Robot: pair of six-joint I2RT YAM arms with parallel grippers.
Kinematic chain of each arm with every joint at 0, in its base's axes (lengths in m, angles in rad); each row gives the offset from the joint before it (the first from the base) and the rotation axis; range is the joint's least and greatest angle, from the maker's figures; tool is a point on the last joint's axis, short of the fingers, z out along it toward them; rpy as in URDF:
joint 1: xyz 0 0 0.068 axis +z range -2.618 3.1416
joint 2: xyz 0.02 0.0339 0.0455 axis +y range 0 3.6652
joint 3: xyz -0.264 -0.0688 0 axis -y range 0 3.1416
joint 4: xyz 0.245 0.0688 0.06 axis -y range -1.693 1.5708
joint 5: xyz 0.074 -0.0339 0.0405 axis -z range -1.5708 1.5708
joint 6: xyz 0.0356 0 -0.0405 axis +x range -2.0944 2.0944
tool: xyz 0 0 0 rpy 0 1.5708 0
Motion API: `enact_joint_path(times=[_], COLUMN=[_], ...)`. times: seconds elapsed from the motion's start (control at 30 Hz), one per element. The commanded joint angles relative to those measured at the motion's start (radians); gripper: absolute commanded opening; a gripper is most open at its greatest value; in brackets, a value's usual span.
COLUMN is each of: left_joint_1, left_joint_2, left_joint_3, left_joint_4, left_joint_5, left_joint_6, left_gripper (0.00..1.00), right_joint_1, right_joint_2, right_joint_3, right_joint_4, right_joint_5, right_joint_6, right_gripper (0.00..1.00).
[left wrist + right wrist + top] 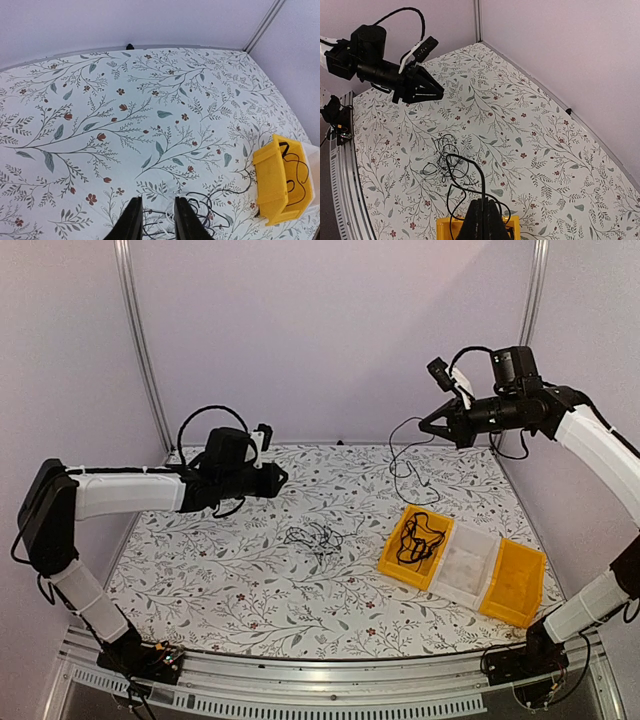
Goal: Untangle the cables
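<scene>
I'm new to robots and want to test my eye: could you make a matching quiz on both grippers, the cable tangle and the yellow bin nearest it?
Things:
1 left gripper
2 right gripper
3 cable tangle
4 yellow bin

States:
a lying on the table
b shut on a dangling black cable
c open, empty
d coiled cable inside

Pairs: 1-c, 2-b, 3-a, 4-d.
</scene>
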Motion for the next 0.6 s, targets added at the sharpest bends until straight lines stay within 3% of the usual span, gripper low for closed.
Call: enact_joint_path(times=[0.0, 0.23, 0.57], left_joint_1=[0.012, 0.025, 0.034], left_joint_2=[-0.037, -0.029, -0.042], left_joint_3=[-0.01, -0.02, -0.063], left_joint_4=[-0.013, -0.01, -0.002], left_joint_5=[-0.009, -0.009, -0.015], left_joint_6=[0.042, 0.04, 0.026], left_gripper=[0.26, 0.26, 0.27], right_joint_1=[-0.029, -0.044, -0.059], right_joint_2=[-0.049, -0.073, -0.065], right_joint_3=[-0.096, -0.206, -0.226], right_joint_4=[0.011, -0.015, -0.085], right_joint_5=[0.018, 0.032, 0.037], right_joint_6=[-0.062, -0.148, -0.262], right_gripper=[0.0, 0.0, 0.0])
